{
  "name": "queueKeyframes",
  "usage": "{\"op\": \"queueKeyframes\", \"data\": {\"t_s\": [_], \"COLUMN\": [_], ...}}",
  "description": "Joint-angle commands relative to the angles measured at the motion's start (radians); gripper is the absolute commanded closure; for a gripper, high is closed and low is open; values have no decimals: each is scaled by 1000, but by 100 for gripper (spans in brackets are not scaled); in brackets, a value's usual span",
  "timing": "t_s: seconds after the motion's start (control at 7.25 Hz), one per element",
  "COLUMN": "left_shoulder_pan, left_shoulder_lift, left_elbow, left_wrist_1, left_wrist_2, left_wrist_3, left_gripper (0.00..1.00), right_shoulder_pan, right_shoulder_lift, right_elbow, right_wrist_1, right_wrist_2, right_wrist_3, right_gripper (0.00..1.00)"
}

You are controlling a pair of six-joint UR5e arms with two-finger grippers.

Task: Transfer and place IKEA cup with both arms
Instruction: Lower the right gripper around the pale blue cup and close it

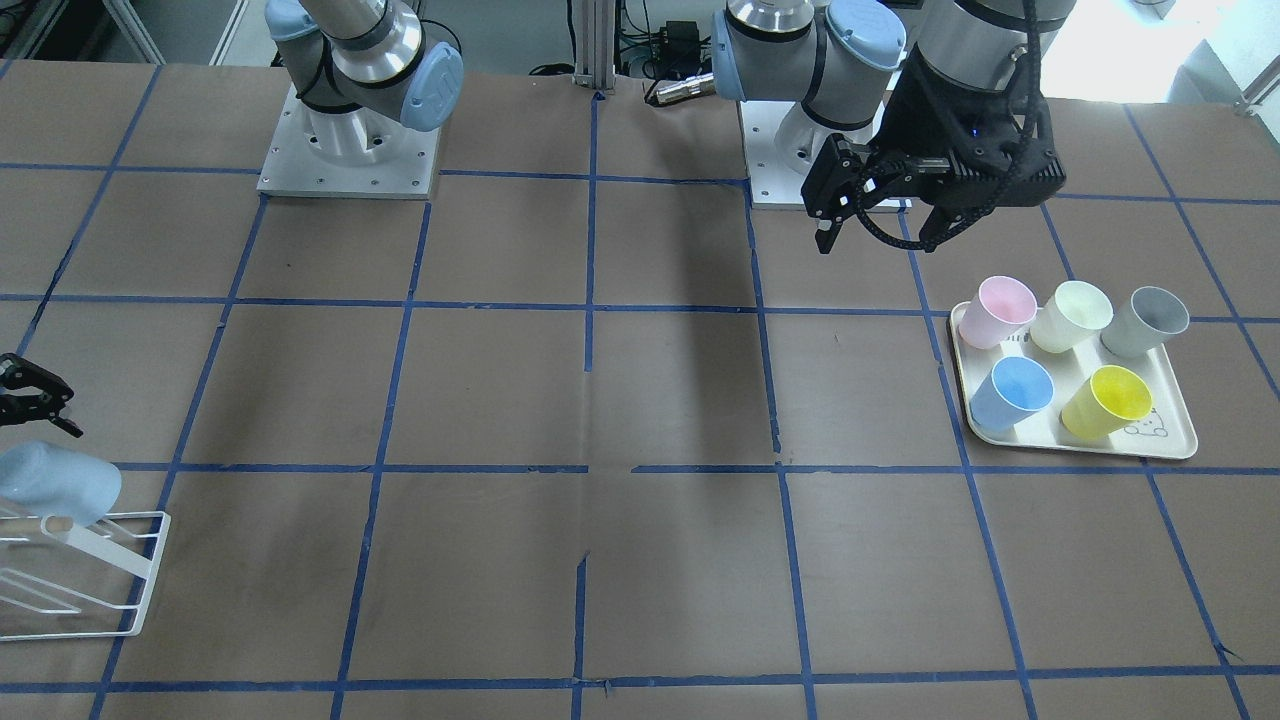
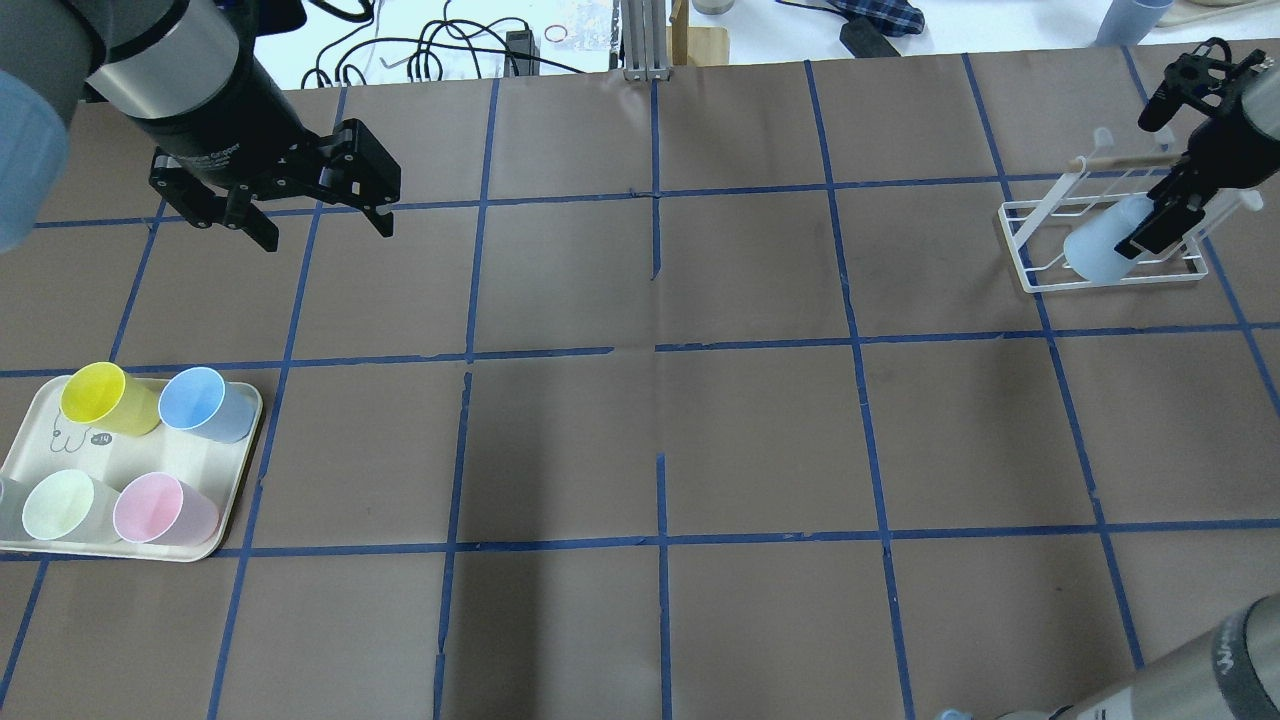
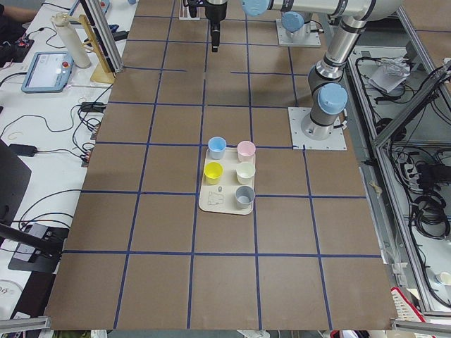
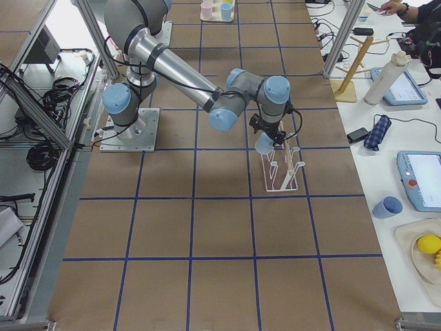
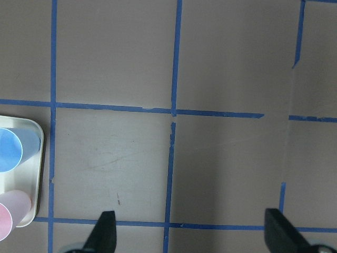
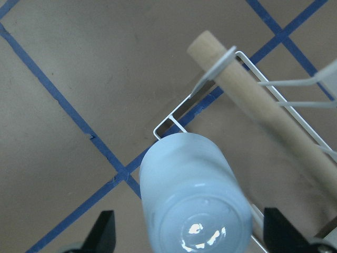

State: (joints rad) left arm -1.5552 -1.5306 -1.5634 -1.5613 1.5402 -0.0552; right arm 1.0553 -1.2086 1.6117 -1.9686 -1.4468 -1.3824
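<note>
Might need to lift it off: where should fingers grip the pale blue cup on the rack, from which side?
Probably grip the pale blue cup across its tapered side wall near the rounded base, coming from the base end. It leans mouth-down on the white wire rack, so only base and wall are free. The open right gripper faces that end.

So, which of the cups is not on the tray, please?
The pale blue cup on the white rack; the other five stand on the tray.
</note>
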Motion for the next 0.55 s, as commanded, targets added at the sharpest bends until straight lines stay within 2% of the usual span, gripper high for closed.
{"op": "queueKeyframes", "data": {"t_s": [0.0,0.14,0.41], "left_shoulder_pan": [0,0,0], "left_shoulder_lift": [4,6,7], "left_elbow": [-1,-3,-1], "left_wrist_1": [0,0,0], "left_wrist_2": [0,0,0], "left_wrist_3": [-2,-2,0], "left_gripper": [0,0,0], "right_shoulder_pan": [0,0,0], "right_shoulder_lift": [14,14,12], "right_elbow": [1,1,-1], "right_wrist_1": [-1,-1,0], "right_wrist_2": [5,5,5], "right_wrist_3": [2,2,5], "right_gripper": [0,0,13]}}
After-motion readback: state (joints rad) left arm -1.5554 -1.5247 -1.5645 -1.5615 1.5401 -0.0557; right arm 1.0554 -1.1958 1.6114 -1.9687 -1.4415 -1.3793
